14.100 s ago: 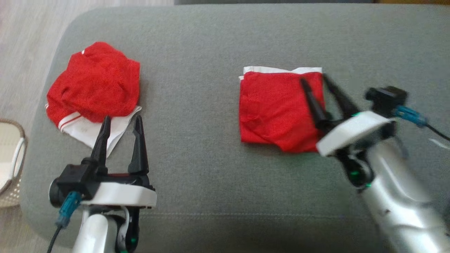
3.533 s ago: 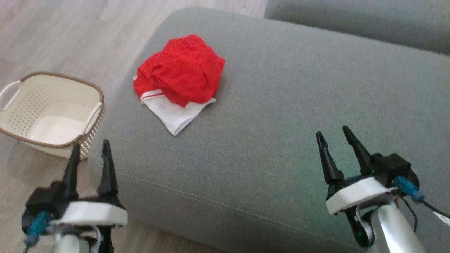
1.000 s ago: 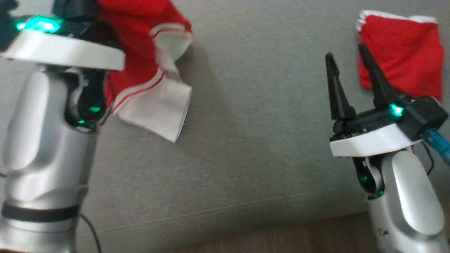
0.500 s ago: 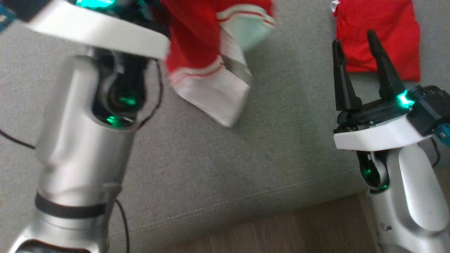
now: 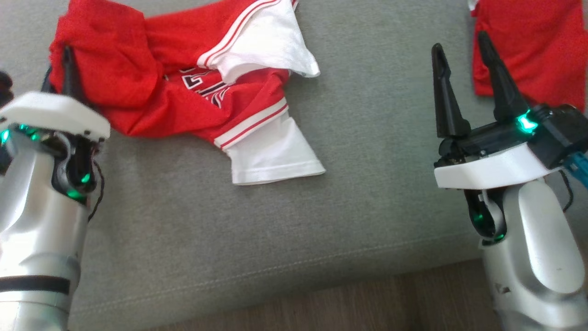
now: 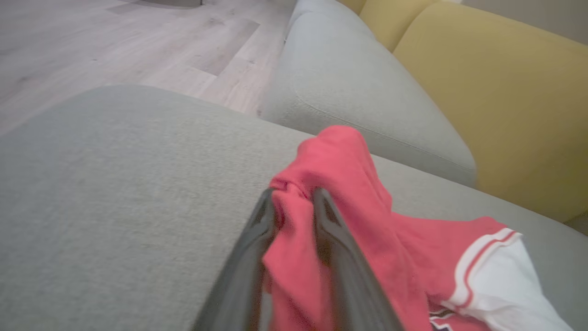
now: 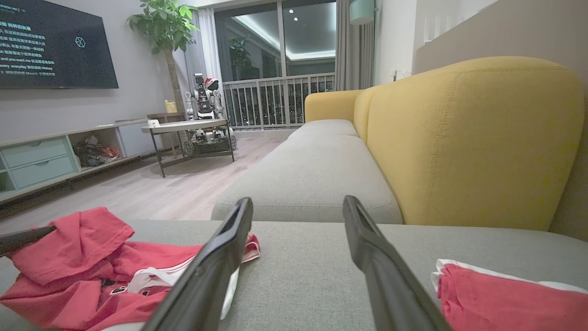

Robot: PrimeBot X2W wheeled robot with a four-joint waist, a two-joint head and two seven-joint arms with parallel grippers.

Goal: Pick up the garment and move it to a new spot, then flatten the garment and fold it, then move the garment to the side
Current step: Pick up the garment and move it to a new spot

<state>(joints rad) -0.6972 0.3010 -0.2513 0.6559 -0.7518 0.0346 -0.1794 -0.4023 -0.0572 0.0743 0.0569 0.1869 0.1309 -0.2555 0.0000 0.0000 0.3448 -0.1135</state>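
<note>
Garment (image 5: 138,105) (black lettering, seemingly too crumpled to read) lies on sofa (image 5: 229,230), left jaws pinching it, right jaws spread.

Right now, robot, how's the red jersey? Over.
Left hand pinching red jersey, crumpled on sofa. Right hand open, empty. Folded red garment lies apart, by right hand.

matt cloth garment (image 5: 128,96) on coarse woven sofa (image 5: 220,220).
</note>
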